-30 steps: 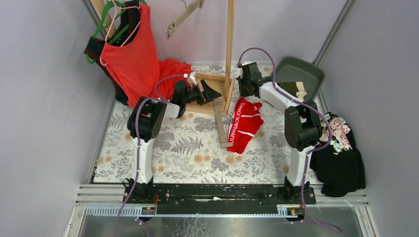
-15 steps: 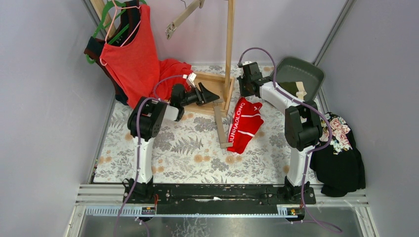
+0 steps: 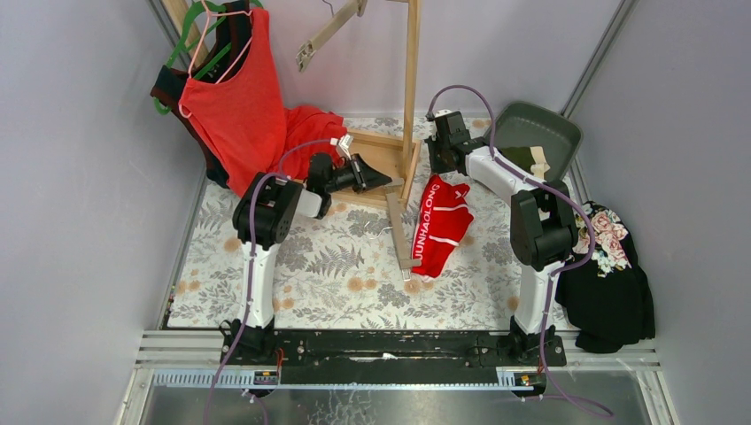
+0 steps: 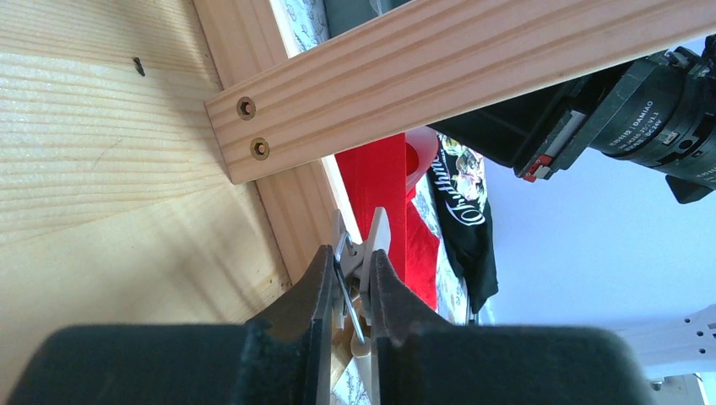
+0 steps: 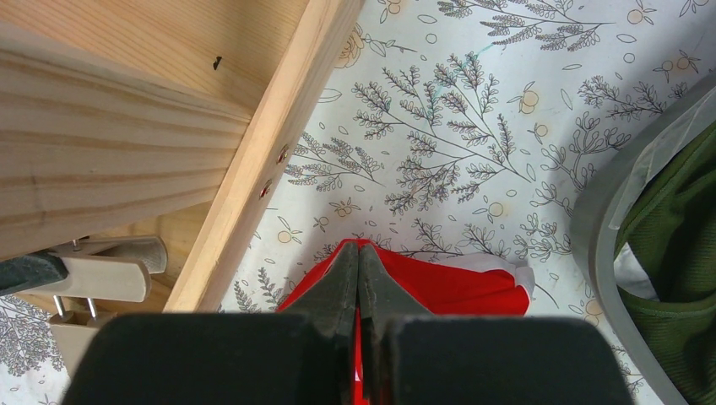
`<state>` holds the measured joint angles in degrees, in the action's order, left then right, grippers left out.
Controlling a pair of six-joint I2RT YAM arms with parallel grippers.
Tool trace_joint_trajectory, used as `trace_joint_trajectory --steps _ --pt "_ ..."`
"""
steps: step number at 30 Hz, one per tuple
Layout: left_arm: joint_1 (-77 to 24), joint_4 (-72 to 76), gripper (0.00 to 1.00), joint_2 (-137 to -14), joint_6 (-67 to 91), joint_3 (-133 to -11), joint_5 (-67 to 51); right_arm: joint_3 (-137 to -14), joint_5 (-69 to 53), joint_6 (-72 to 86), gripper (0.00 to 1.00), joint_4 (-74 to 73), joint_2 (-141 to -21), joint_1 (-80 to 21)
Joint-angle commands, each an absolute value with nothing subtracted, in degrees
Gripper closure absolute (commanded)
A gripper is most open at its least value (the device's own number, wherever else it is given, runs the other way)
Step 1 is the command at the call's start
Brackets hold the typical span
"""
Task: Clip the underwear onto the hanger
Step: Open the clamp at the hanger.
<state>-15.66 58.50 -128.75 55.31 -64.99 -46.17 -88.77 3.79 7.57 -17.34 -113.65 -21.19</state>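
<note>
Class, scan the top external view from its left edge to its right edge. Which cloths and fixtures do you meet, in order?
red tank top → wooden post → red briefs → grey bin → black floral cloth

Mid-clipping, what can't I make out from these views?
Which edge of the red briefs the right gripper pinches: right wrist view, its own body blocks it.
The olive briefs: mostly cut off by the right wrist view's edge.
</note>
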Motion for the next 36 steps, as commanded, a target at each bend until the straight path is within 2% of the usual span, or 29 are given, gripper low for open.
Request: trace_joint_trajectory --steps 1,20,29,36 --pt "-15.63 58.88 1.0 -129.84 54.77 -66.99 -47.2 -89.71 3.83 7.83 1.0 -16.37 -113.52 -20.73" --pt "-16.85 62.87 1.0 -123.56 56.72 -65.57 -50.29 -93.09 4.9 5.92 1.0 -20.83 -109.42 -22.79" --pt "-19.53 58.75 1.0 -121.57 52.8 -64.6 -48.56 -105.09 10.19 8.86 1.0 -31.69 -112.18 -24.41" --pt "-20.52 59.27 1.0 -119.99 51.59 -62.72 -47.4 -109.28 13.27 14.43 1.0 -39.07 -112.13 -25.07"
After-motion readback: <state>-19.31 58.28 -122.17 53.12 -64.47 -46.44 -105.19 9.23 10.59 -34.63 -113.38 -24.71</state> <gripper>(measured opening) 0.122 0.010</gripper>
